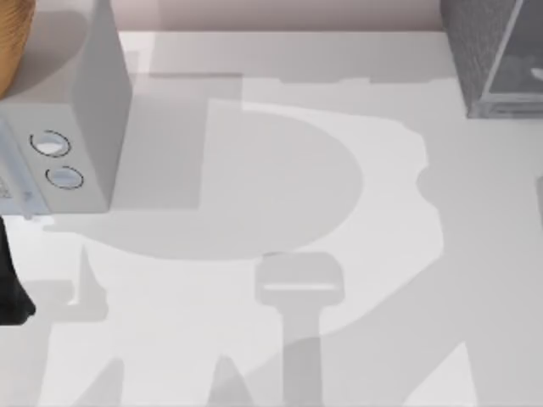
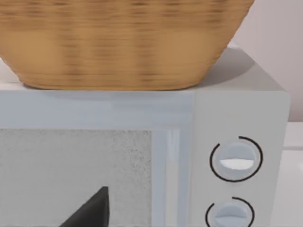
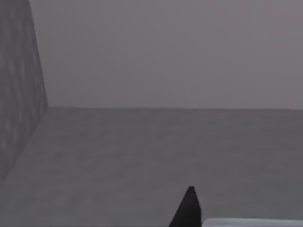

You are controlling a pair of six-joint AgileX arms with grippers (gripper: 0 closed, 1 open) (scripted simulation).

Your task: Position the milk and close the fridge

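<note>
The fridge (image 1: pixel 485 59) stands at the table's far right corner, a dark grey speckled cabinet with a pale glassy panel (image 1: pixel 519 68). In the right wrist view a dark tip of my right gripper (image 3: pixel 187 210) points into a dim grey space, with a speckled fridge wall (image 3: pixel 16 94) on one side. A pale strip (image 3: pixel 251 222) lies beside that tip; I cannot tell what it is. The milk is hidden. My left arm (image 1: pixel 13 288) is parked at the table's left edge, its gripper (image 2: pixel 92 210) facing the microwave.
A light grey microwave (image 1: pixel 81 110) with two round dials (image 2: pixel 235 161) stands at the far left. A wicker basket (image 2: pixel 123 42) sits on top of it. The white table (image 1: pixel 280 195) between the two appliances carries shadows of the arms.
</note>
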